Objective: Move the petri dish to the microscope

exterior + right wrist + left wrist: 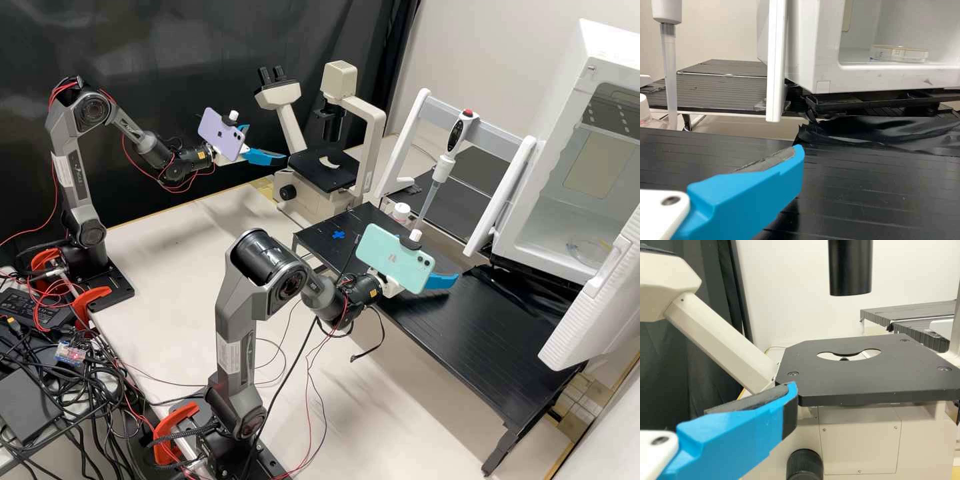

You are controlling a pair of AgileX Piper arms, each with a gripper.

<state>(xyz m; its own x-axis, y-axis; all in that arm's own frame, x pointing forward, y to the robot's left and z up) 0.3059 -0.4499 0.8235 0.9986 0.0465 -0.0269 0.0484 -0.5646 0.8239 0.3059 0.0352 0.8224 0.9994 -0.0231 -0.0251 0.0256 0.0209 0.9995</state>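
The clear petri dish (588, 252) lies inside the open white incubator (603, 87); in the right wrist view, the dish (899, 53) is just behind the chamber's lower front edge. On the far arm, my left gripper (268, 143) stands open and empty beside the microscope (317, 168). The left wrist view has this gripper (792, 390) by the black microscope stage (870, 377), which bears no dish. Over the black bench, short of the incubator, is my right gripper (443, 281), open with its pad bare; in its wrist view, that gripper (799, 152) is below the dish.
The incubator door (593, 307) hangs open toward the bench (480, 340). A pipette (437, 173) hangs on a white stand (408, 143), with a white-capped bottle (401, 213) nearby. The microscope's black condenser tube (851, 267) overhangs its stage. Loose cables surround the near arm.
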